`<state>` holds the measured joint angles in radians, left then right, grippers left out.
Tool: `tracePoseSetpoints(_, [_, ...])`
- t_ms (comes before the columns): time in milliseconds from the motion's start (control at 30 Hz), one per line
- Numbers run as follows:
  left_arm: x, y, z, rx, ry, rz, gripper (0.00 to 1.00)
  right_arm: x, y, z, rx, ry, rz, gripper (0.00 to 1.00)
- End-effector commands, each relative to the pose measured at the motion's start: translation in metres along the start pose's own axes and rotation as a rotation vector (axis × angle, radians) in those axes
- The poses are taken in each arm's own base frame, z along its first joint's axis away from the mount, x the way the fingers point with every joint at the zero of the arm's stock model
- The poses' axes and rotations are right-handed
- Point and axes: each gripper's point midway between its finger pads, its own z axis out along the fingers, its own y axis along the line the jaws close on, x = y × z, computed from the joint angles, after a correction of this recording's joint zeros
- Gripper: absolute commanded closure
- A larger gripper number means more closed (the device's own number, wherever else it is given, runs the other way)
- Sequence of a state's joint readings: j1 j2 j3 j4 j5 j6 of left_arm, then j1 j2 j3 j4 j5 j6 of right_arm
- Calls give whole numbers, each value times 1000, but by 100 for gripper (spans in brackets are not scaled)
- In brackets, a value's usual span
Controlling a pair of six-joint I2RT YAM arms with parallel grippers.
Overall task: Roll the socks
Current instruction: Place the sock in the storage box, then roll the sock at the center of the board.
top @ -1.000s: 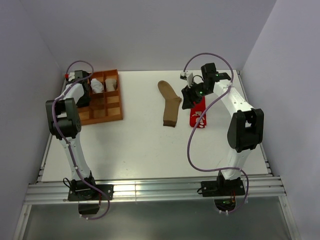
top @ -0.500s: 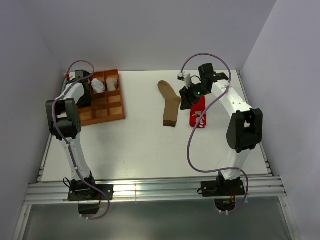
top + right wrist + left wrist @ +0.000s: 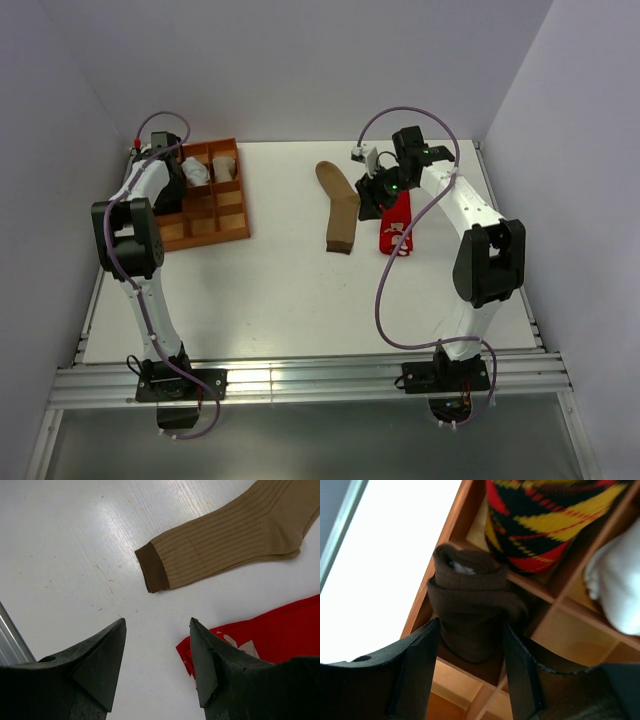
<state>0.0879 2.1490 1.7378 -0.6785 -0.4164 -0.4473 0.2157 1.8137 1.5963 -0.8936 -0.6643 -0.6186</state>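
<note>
A tan sock with a brown cuff (image 3: 342,205) lies flat on the white table, and it also shows in the right wrist view (image 3: 235,535). A red sock (image 3: 397,228) lies just right of it (image 3: 270,630). My right gripper (image 3: 378,190) (image 3: 157,625) is open and empty, hovering over bare table between the two socks. My left gripper (image 3: 165,178) (image 3: 471,630) is over the orange tray (image 3: 225,235). Its jaws stand apart on either side of a rolled brown sock (image 3: 470,595) that sits in a tray compartment.
The tray (image 3: 457,515) has several compartments. One holds a red, yellow and black patterned roll (image 3: 545,520); others hold white rolls (image 3: 617,590) (image 3: 195,172). Walls close in the table on the left, back and right.
My right gripper has moved a little left and back, nearer the tan sock. My left gripper has risen a little and shifted slightly back.
</note>
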Motion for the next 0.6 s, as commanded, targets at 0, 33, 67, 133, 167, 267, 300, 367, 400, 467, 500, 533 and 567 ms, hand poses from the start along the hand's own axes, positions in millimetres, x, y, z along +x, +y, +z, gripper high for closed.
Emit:
tracePoseSetpoints(0, [-39, 2, -40, 34, -95, -15, 42, -23, 3, -19, 56, -56, -62, 39])
tracePoseSetpoints(33, [-42, 2, -42, 38, -102, -12, 42, -22, 2, -19, 57, -55, -60, 39])
tracePoseSetpoints(67, [-43, 2, -43, 37, -105, -12, 42, -21, 3, -19, 56, -52, -61, 39])
tracePoseSetpoints(133, [-46, 6, -48, 24, -111, -10, 42, -20, 1, -18, 63, -48, -59, 39])
tracePoseSetpoints(167, [-48, 7, -50, 22, -116, -12, 42, -20, 1, -18, 66, -47, -63, 39])
tracePoseSetpoints(267, [-57, 12, -61, 15, -142, -21, 42, -17, -1, -18, 79, -37, -64, 39])
tracePoseSetpoints(300, [-61, 13, -65, 16, -152, -25, 42, -14, -1, -17, 81, -31, -61, 39])
tracePoseSetpoints(367, [-65, 16, -73, 11, -157, -33, 42, -12, -5, -17, 101, -28, -66, 38])
tracePoseSetpoints(400, [-72, 17, -83, 19, -174, -46, 43, -9, -6, -15, 111, -24, -63, 38])
tracePoseSetpoints(467, [-75, 13, -95, 55, -180, -61, 43, -3, -12, -13, 155, -1, -71, 38])
tracePoseSetpoints(500, [-79, 14, -109, 79, -204, -73, 43, 4, -14, -9, 172, 5, -82, 38])
tracePoseSetpoints(533, [-78, 7, -118, 111, -212, -70, 43, 8, -15, -6, 191, 17, -93, 38])
tracePoseSetpoints(567, [-82, 4, -134, 147, -239, -84, 43, 23, -15, 3, 217, 68, -102, 38])
